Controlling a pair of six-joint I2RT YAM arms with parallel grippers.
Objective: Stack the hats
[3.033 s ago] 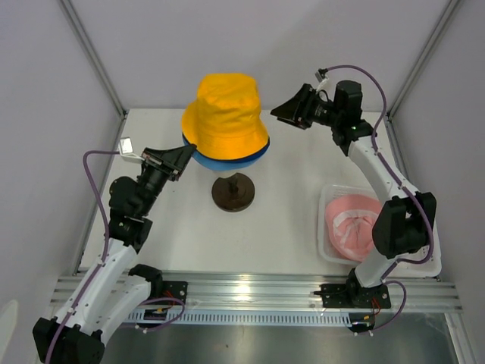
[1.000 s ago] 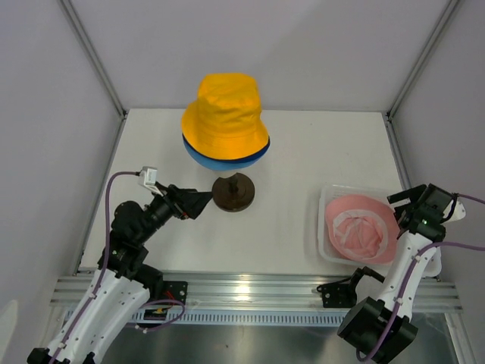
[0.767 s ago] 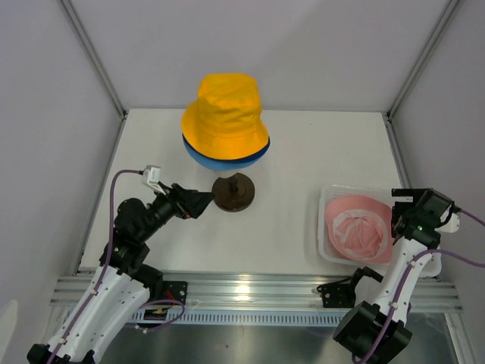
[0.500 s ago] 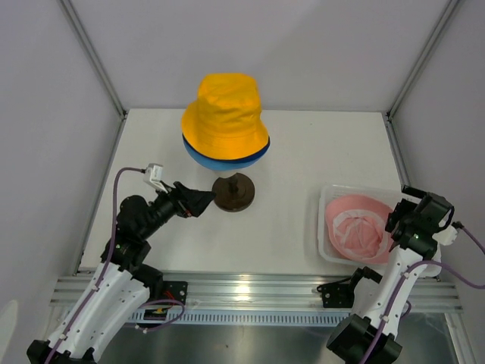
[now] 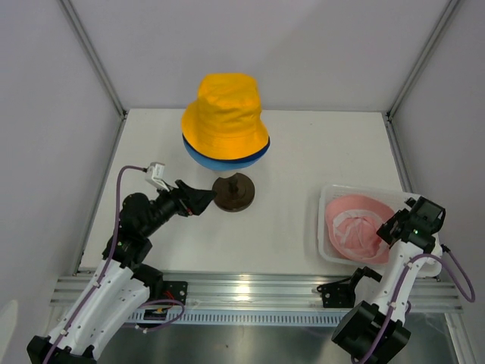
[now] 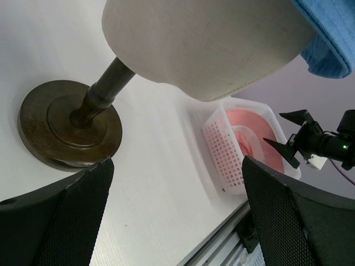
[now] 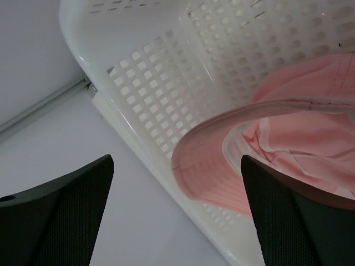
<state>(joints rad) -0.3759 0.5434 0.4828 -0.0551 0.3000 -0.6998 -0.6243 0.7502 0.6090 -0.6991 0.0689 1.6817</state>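
Swinging back from the far side, the right gripper (image 5: 388, 229) now hangs wide open just right of the pink hat (image 5: 352, 227), the only 1 in the basket (image 5: 321, 220), lying brim up. This arm is nearer. The left gripper (image 5: 198, 201), open too, waits by the stand (image 5: 233, 193), where the yellow hat (image 5: 225, 114) covers the blue hat (image 5: 201, 158).

A white tabletop (image 5: 303, 152) fills the middle of the top view, matte and evenly lit. Plain pale grey panels close it in: a back wall (image 5: 250, 38) across the upper frame, a left wall (image 5: 38, 152) and a right wall (image 5: 455, 159). Two slanted metal posts (image 5: 92, 57) mark the rear corners. A ribbed aluminium rail (image 5: 303, 292) runs along the bottom, with glare at its centre.
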